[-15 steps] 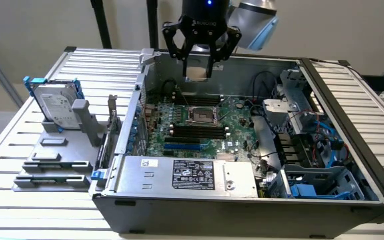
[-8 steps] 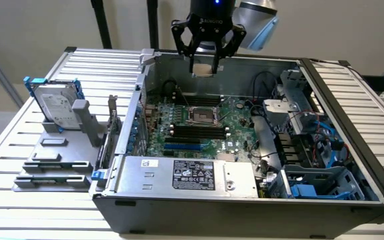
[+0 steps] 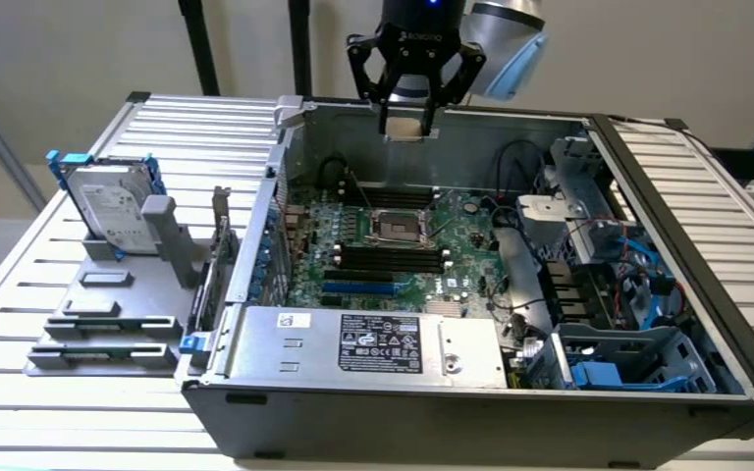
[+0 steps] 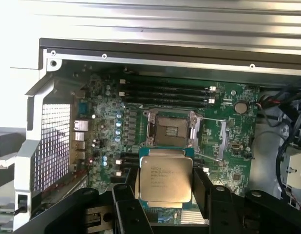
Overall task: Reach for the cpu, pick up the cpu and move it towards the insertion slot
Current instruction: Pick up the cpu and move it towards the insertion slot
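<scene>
Ext view, L to R. Far L on the slatted metal table (image 3: 36, 294): silver hard drive (image 3: 105, 208) w/ blue brackets, standing upright in a grey holder (image 3: 122, 294). Flat grey trays at the holder's front, nearer the cam.

Centre: open PC case (image 3: 482, 407), lid off, green motherboard (image 3: 391, 250) inside. Grey power supply box (image 3: 370, 343) w/ black label sits along the case's near edge. On the board: insertion slot (image 3: 399, 228), square silver frame around dark centre, open. Just in front of it, toward the cam, long black memory slots (image 3: 384, 258), then a blue connector slot (image 3: 361, 288).

Above the case's back wall: gripper (image 3: 410, 123), black fingers pointing down, spread wide around the cpu (image 3: 403, 128), seen as a small pale square between the tips. Cpu is lifted, in the air, well apart from the board; socket lies below and nearer the cam than the gripper.

R of centre: black cables, blue cables (image 3: 626, 250) and grey drive cage (image 3: 619, 358) in the case's R part. Slatted metal table at far R.

Wrist view: cpu (image 4: 165, 179) held flat, shiny silver top w/ small print, pale rim, black fingers (image 4: 201, 190) pressing on opp. edges. Insertion slot (image 4: 170, 129) appears just beyond the chip's far edge, not touching. Memory slots (image 4: 165, 92) further on past the socket. Perforated case wall (image 4: 50, 141) to one side.
</scene>
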Controlling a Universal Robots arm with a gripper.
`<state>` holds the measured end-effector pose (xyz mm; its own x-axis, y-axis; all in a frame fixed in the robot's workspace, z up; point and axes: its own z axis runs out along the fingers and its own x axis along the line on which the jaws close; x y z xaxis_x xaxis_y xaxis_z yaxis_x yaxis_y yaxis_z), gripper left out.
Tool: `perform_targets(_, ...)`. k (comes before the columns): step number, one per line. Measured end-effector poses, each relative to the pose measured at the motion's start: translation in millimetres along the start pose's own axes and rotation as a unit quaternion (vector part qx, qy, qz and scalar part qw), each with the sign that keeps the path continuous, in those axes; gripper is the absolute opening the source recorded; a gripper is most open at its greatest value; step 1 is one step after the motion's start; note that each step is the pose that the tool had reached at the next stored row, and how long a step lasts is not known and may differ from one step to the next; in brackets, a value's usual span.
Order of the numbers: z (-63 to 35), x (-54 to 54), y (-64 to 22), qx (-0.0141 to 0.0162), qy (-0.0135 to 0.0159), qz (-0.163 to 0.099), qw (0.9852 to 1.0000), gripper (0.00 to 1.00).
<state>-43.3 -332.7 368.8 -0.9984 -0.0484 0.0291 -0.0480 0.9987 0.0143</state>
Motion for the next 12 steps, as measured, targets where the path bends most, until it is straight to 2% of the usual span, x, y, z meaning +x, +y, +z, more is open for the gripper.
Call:
perform_targets(4, 4.4, -6.4, 6.9, -0.0006, 0.0, 0.0, 1.0, 0.54)
perform_targets(8, 8.8, -8.8, 9.3, -0.0042, -0.0003, 0.001, 1.0, 0.54)
perform_targets(12, 12.1, -9.3, 12.2, -0.0057, -0.0004, 0.005, 1.0, 0.54)
